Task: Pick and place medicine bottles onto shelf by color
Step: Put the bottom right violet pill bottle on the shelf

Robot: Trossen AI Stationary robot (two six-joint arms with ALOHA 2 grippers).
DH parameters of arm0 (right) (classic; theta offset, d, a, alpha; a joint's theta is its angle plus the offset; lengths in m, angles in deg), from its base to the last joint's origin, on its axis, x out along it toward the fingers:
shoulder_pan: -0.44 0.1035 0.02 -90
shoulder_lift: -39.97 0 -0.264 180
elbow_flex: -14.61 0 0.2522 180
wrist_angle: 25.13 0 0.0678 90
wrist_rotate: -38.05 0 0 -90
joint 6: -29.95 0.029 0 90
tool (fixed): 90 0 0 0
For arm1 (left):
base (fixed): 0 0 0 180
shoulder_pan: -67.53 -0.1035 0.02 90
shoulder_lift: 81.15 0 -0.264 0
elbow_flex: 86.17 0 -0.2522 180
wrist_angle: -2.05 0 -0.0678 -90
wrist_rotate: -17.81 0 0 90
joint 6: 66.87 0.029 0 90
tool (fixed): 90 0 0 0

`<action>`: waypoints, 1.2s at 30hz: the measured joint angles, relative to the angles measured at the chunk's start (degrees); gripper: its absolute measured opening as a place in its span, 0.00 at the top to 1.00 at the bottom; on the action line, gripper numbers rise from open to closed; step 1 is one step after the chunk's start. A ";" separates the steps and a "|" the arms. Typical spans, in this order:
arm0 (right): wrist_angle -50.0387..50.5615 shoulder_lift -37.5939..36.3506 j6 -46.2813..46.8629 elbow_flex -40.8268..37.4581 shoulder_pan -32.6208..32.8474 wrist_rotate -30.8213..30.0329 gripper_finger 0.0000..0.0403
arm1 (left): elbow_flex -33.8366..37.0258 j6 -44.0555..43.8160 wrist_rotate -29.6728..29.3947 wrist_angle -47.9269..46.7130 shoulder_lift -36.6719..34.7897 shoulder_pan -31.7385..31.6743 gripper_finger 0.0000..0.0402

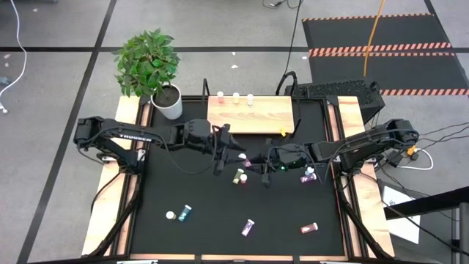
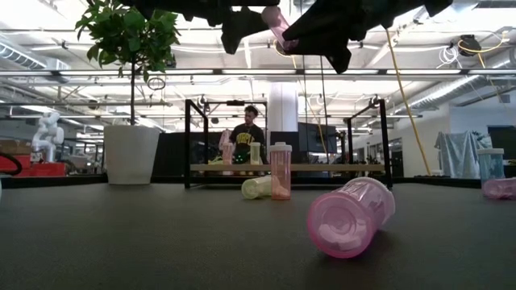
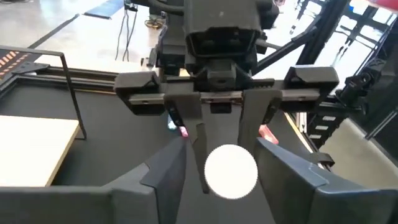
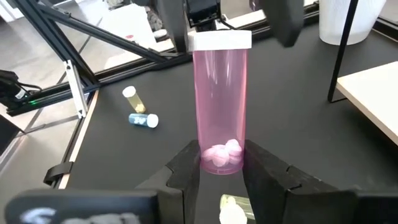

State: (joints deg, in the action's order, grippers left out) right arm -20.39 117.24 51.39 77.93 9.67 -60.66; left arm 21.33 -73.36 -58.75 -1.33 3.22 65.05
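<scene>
A pink medicine bottle (image 4: 221, 93) with a white cap (image 3: 231, 171) hangs in the air between my two grippers, over the middle of the table. My right gripper (image 4: 222, 158) is shut on its bottom end. My left gripper (image 3: 230, 186) faces it, open, with a finger on either side of the cap. The shelf (image 1: 249, 115) stands at the far middle, with three bottles (image 1: 236, 96) upright along its far edge. More bottles lie on the black table: yellow (image 1: 239, 176), purple (image 1: 308, 177), teal (image 1: 186, 213), purple (image 1: 248, 227), pink (image 1: 308, 228). My right gripper pinches the pink bottle's bottom end (image 4: 221, 163) between its two fingers, coming from the table's right side, nearly level. The bottle slants steeply up from the fingertips toward my left gripper, clear of the table. My left gripper's one finger (image 4: 174, 28) stands right at the cap; the other (image 4: 283, 25) shows a small gap. Whether it touches, I cannot tell.
A white plant pot (image 1: 168, 103) with a green plant stands at the far left, beside the shelf. A small yellow thing (image 1: 283, 132) lies on the shelf's near right corner. In the low view a pink bottle (image 2: 351, 217) lies near the front. A person stands beyond the table.
</scene>
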 joint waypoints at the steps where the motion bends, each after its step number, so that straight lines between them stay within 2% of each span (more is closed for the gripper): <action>1: -0.32 0.00 0.00 0.00 0.00 0.00 0.75 | 0.00 0.41 0.25 0.01 -0.02 0.00 0.54; 7: -4.57 0.00 -0.03 0.00 -0.01 -0.01 0.75 | 0.00 0.91 1.64 0.10 -0.02 -0.07 0.56; 14: -4.45 0.00 0.38 0.00 -0.04 -0.07 0.75 | 0.00 2.86 1.86 0.19 -0.02 -0.11 0.56; 21: -4.41 0.00 1.23 0.00 -0.02 -0.02 0.75 | 0.00 3.23 7.00 0.21 -0.02 -0.81 0.56; 31: -2.49 0.00 1.27 0.00 -0.15 -0.02 0.75 | 0.00 1.17 7.32 3.13 -0.07 -1.75 0.56; 36: -2.98 0.00 1.28 0.00 -0.15 -0.02 0.75 | 0.00 1.70 7.38 1.26 -0.09 -1.79 0.61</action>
State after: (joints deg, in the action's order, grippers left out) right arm -23.37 117.24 52.67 77.93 9.52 -60.68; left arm 21.33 -71.67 -51.37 -0.08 3.14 63.25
